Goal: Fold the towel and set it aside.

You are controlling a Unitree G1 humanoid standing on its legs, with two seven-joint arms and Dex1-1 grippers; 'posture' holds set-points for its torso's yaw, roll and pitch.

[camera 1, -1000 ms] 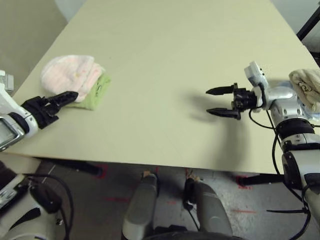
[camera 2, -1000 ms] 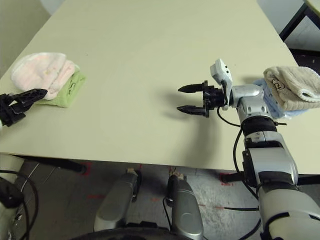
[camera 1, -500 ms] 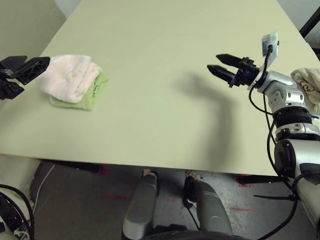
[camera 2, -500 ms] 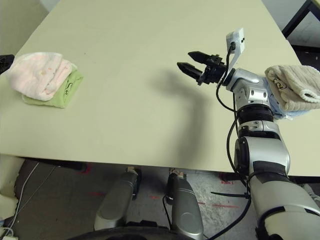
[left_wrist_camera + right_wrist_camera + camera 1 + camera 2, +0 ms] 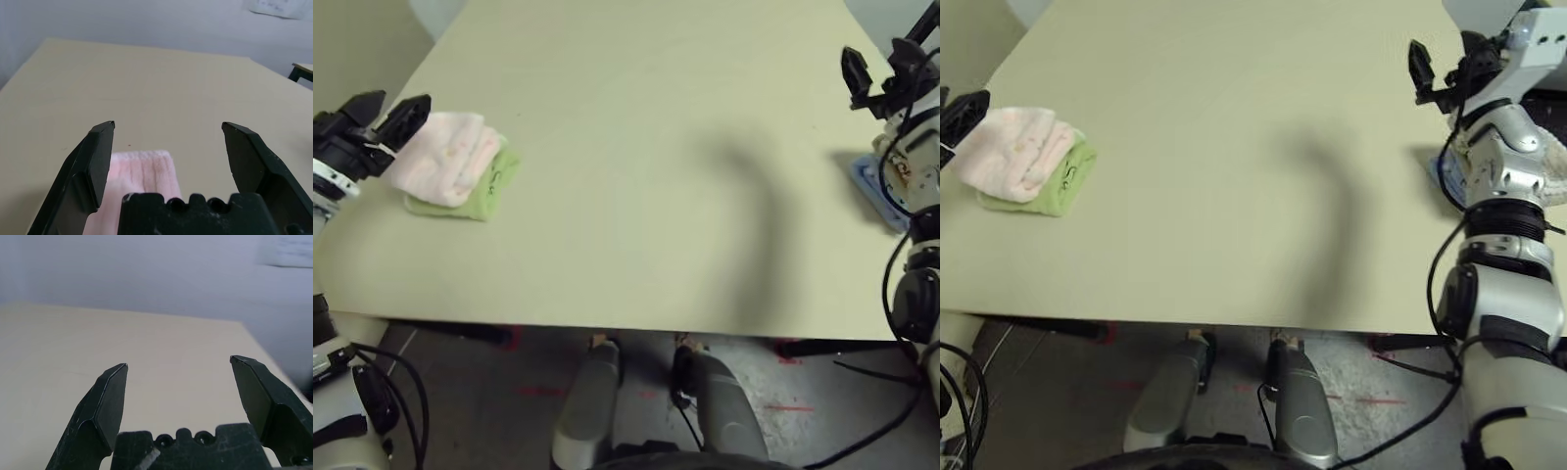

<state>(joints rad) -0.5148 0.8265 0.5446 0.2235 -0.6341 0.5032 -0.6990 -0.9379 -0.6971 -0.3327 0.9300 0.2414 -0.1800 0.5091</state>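
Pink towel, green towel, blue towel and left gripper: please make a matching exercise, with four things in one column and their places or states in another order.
1. Pink towel
2. Green towel
3. Blue towel
4. Left gripper

A. At the table's right side
B. Open, with nothing between its fingers
C. Folded, on top of another towel
D. Partly covered by the pink towel, dark motif showing

Pairs: 1-C, 2-D, 3-A, 4-B
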